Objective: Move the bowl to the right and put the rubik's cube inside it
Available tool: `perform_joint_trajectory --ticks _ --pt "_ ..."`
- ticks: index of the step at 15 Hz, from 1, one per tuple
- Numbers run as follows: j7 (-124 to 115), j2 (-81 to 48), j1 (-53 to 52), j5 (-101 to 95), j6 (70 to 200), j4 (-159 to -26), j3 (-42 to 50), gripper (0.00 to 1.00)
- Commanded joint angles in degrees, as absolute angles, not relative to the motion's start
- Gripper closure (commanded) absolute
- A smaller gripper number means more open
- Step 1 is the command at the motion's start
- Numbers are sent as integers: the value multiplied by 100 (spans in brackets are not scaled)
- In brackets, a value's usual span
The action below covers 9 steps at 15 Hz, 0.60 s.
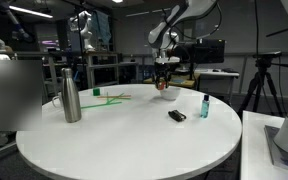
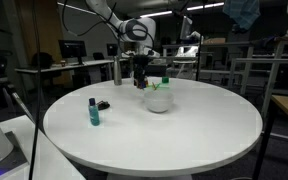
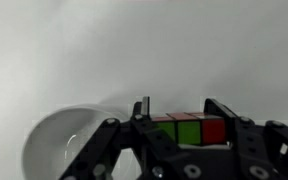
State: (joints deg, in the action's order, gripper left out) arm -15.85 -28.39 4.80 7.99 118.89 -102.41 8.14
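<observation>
My gripper [image 3: 176, 112] is shut on the rubik's cube [image 3: 189, 131], which shows green and red faces between the fingers. The white bowl [image 3: 54, 142] lies below and to the left in the wrist view. In both exterior views the gripper [image 1: 165, 74] [image 2: 141, 80] hangs just above the table. The bowl [image 1: 167, 94] [image 2: 158, 102] sits on the round white table [image 1: 124, 135] close under and beside it. I cannot tell whether the cube is over the bowl.
A tall steel bottle [image 1: 71, 98] stands on one side of the table, with green sticks [image 1: 109, 97] near it. A teal bottle [image 1: 204, 106] [image 2: 94, 111] and a flat black object [image 1: 177, 116] [image 2: 103, 105] lie on the other side.
</observation>
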Motion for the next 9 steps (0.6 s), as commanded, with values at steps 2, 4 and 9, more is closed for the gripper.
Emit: perform_joint_trajectory --ticks 2,4,9 --pt "-1773 -2537 588 895 11796 -10395 833 65" --pt "-1808 -2525 631 901 11805 -10395 856 65" --pt "-1816 -2557 773 927 11804 -10398 938 65"
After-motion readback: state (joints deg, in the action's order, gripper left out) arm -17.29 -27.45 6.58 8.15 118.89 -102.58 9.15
